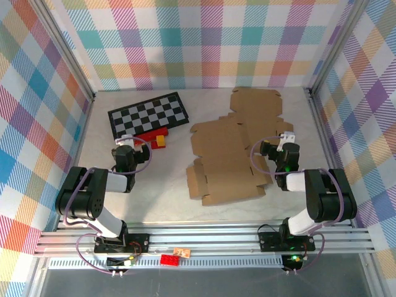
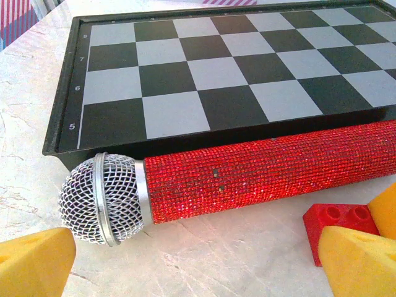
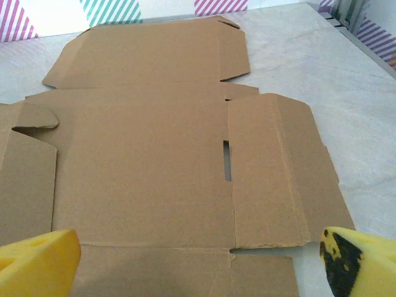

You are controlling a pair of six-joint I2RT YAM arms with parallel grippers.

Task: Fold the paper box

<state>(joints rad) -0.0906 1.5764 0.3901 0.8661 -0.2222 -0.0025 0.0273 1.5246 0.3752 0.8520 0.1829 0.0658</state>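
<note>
Paper box (image 1: 229, 151) lies as a flat, unfolded blank mid-table (image 1: 207, 102); every flap is down and 0 walls are raised; I judge folding not yet begun. All places below are given from the box.

Right gripper (image 3: 198, 250): at the box's right edge, toward its near end; fingers spread wide, nothing between them. The wrist view looks low along the sheet; the right side panel (image 3: 272, 173) with its slot (image 3: 226, 159) sits just ahead. The stance reads as staging to catch and lift that panel; the pads hover above the table.

Left gripper (image 2: 198, 263): well left of the box, spread and empty. It faces clutter: a red glitter microphone (image 2: 247, 173) lying along the near side of a chessboard (image 2: 235, 62), and a red brick (image 2: 334, 223) beside it; all stand apart from the box.

Likely reason for the left arm's spot: it keeps off the sheet; it would need to cross over to pin the base panel once 1 side is lifted.
</note>
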